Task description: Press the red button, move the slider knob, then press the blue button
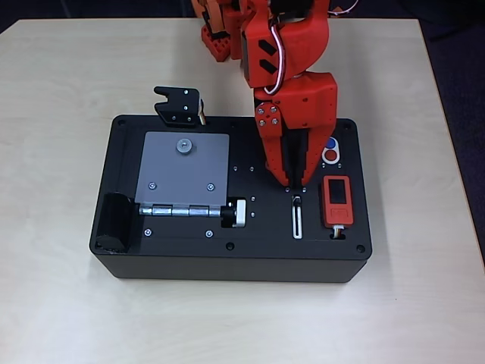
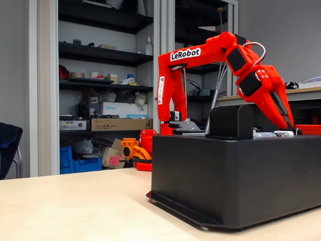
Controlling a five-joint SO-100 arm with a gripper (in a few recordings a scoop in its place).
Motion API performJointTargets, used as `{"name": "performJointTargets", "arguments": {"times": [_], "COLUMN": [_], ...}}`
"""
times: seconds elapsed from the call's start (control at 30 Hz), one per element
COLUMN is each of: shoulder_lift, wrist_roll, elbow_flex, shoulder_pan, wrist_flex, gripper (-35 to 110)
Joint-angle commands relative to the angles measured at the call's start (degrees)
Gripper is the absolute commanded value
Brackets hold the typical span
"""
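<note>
In the overhead view my red gripper (image 1: 295,183) reaches down over the black box (image 1: 174,250), its fingers closed and nothing between them. Its tips hang just past the top end of the white-rimmed slider slot (image 1: 297,220), where the dark slider knob (image 1: 297,201) sits. To the gripper's right a white oval bezel holds the blue button (image 1: 330,144) and, just below it, the red button (image 1: 331,157). In the fixed view the gripper (image 2: 289,123) slopes down to the box top at the right; I cannot tell whether it touches.
An orange-red module with a black screen (image 1: 337,200) lies right of the slot. A grey hinged plate (image 1: 182,171), a silver-and-black knob (image 1: 236,214) and a black bracket (image 1: 179,106) occupy the box's left half. The box stands on a light wooden table (image 1: 61,91).
</note>
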Motion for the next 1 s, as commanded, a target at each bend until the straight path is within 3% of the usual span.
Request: {"name": "performJointTargets", "arguments": {"times": [0.0, 0.97], "shoulder_lift": [0.2, -6.4], "wrist_roll": [0.2, -0.8], "elbow_flex": [-0.7, -9.7], "shoulder_pan": [0.2, 0.2], "wrist_flex": [-0.4, 0.9], "gripper": [0, 0]}}
